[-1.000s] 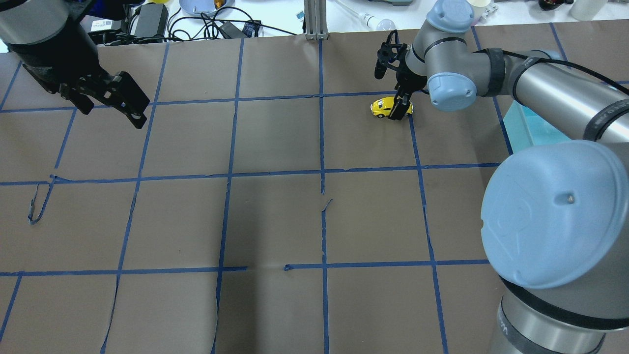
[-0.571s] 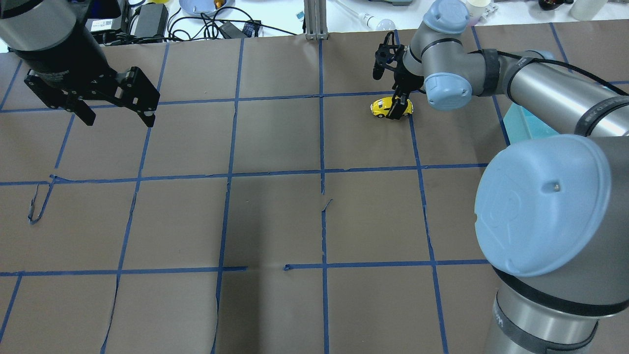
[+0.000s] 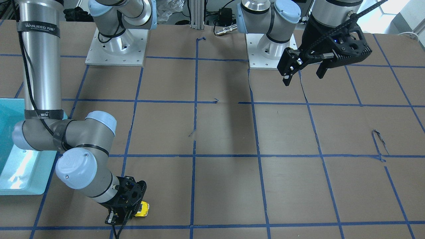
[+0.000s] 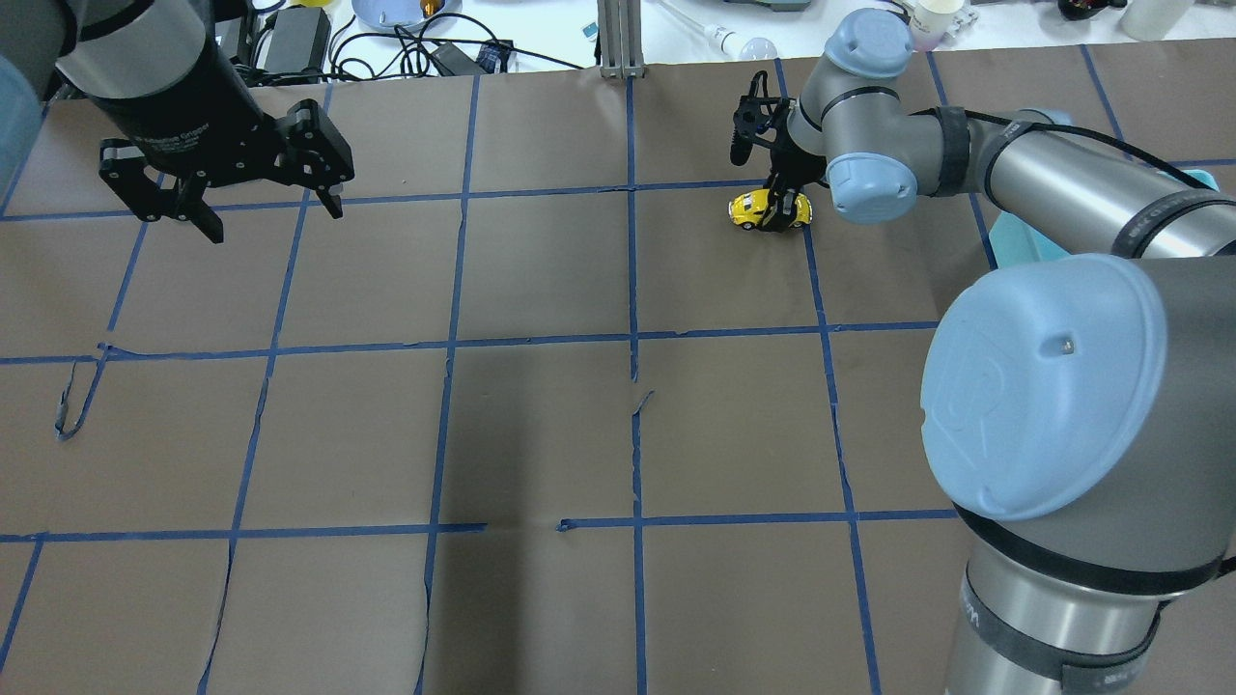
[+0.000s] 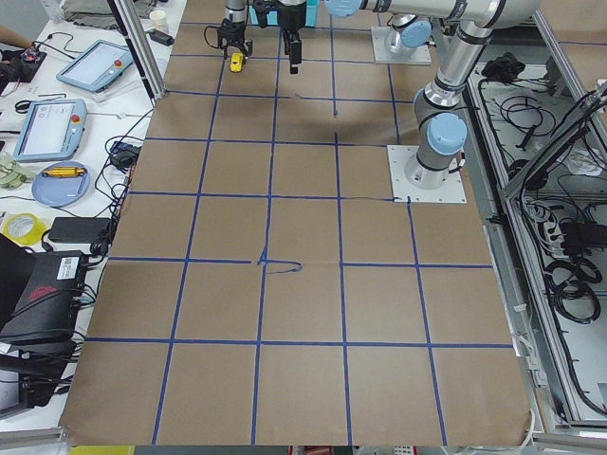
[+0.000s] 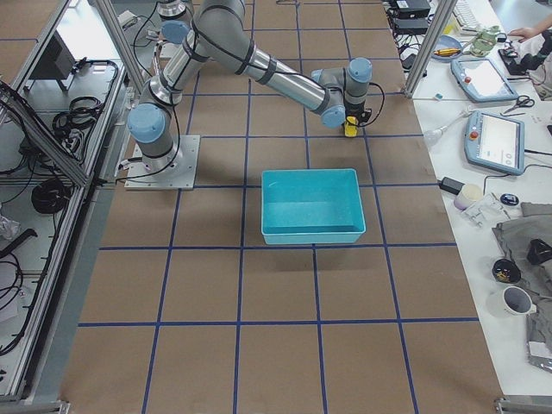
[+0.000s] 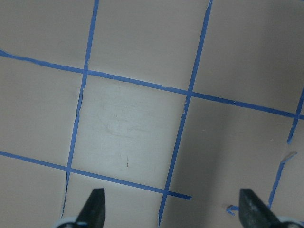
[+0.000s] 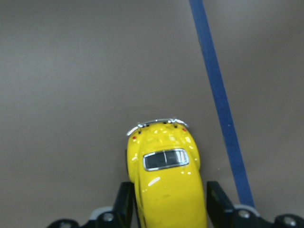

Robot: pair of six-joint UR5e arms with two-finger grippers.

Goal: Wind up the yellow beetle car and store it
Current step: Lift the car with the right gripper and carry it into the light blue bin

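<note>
The yellow beetle car (image 4: 748, 209) stands on its wheels on the brown paper at the far right of the table, beside a blue tape line. It also shows in the front view (image 3: 143, 209). My right gripper (image 4: 778, 208) is down over its rear half. In the right wrist view the two fingers stand on both sides of the car (image 8: 166, 180), and it is closing but not yet shut on the car. My left gripper (image 4: 270, 214) hangs open and empty above the far left of the table. Its fingertips (image 7: 92, 209) stand wide apart over bare paper.
A teal bin (image 6: 310, 207) stands on the table at the robot's right, near the right arm's base side of the car; its corner shows in the overhead view (image 4: 1024, 241). Blue tape lines grid the paper. Cables and clutter lie beyond the far edge.
My left gripper has swung to the right and turned, still open. My right gripper has shifted slightly onto the car; the car has stayed in place.
</note>
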